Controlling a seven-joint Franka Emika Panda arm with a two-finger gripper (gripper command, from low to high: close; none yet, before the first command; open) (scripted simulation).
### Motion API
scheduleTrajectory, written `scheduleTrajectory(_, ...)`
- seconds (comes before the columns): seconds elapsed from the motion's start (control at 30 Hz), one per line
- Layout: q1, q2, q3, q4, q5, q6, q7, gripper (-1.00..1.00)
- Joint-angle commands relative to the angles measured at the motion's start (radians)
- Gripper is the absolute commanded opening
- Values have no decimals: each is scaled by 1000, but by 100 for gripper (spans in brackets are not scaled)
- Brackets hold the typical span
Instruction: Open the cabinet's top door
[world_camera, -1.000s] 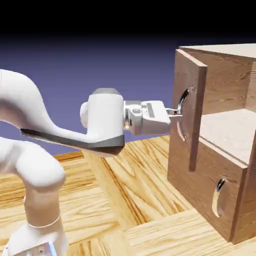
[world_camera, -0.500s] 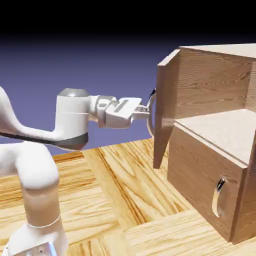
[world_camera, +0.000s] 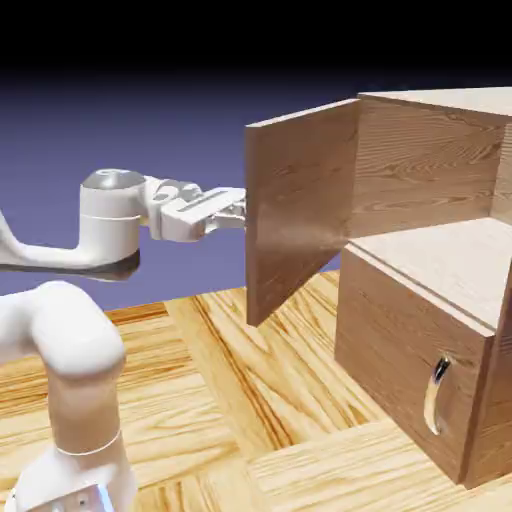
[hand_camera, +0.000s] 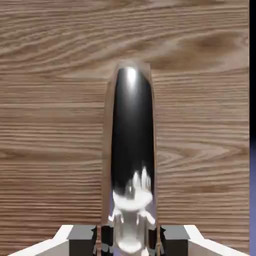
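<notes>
The top door (world_camera: 300, 205) stands swung wide from the cabinet (world_camera: 415, 345), its hinged edge by the side wall. The jaws (hand_camera: 129, 240) grasp its curved handle (hand_camera: 132, 135), apparently to give the arm purchase for pulling; the exterior view hides the contact.

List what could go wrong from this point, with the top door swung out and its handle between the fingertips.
The handle is curved and glossy, and the gripper has it only between small fingertips, so it might slip if the pull changes direction.

The top door already stands well out from the cabinet; pulling on past its hinge's limit could strain the grip.

The door's panel hides the fingertips in the exterior view, so a slip there might go unnoticed.
</notes>
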Motion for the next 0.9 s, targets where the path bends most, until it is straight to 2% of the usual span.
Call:
scheduleTrajectory(0.0,1,17,36,16,38,-34,3,-100)
scheduleTrajectory(0.33,-134,240,399,283,355,-375,58,-100)
scheduleTrajectory(0.6,-400,382,674,571,509,-625,94,-100)
scheduleTrajectory(0.87,-689,412,903,828,603,-806,88,-100)
